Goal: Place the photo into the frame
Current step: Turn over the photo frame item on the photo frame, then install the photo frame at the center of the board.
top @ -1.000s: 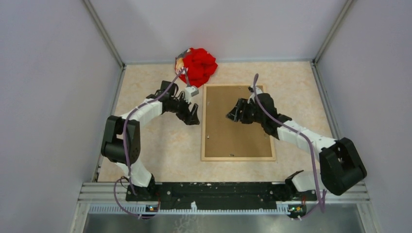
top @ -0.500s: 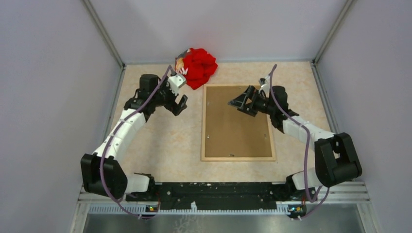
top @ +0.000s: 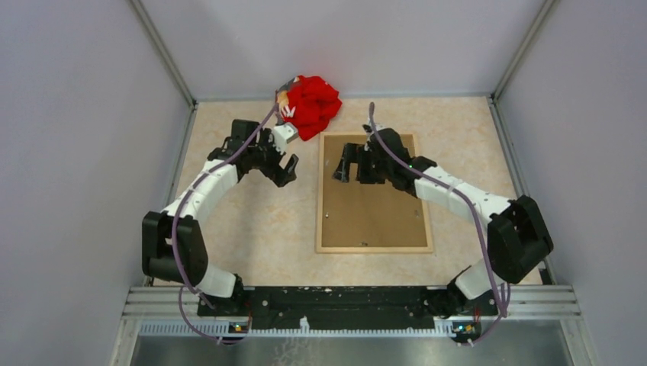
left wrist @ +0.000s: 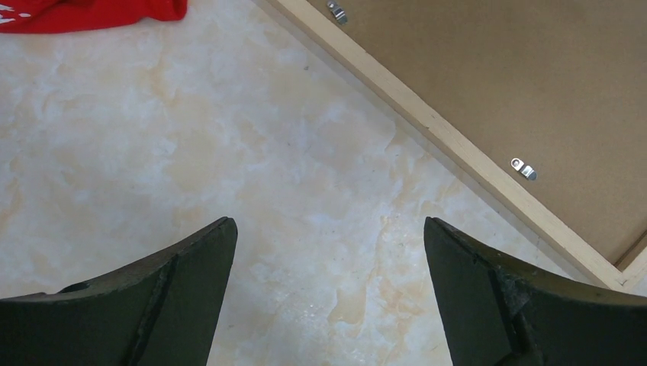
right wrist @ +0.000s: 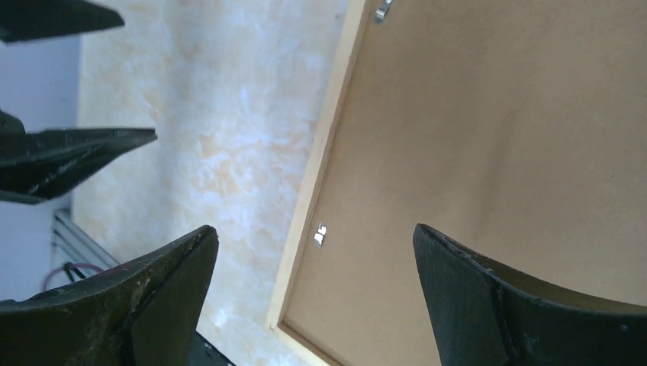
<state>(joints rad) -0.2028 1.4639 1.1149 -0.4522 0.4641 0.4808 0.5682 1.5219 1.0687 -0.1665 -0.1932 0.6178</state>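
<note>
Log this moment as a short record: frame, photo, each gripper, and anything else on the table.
frame: lies flat on the table, back side up
backing board: brown, sits inside the frame, small metal tabs at its edges
photo: not visible in any view
left gripper: open, empty, over bare table left of the frame
right gripper: open, empty, over the backing board
other: red cloth at the table's far edge

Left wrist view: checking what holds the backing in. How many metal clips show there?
2. One clip at the picture's top edge, a second clip lower right, both beside the frame; more may lie outside this view.
</note>
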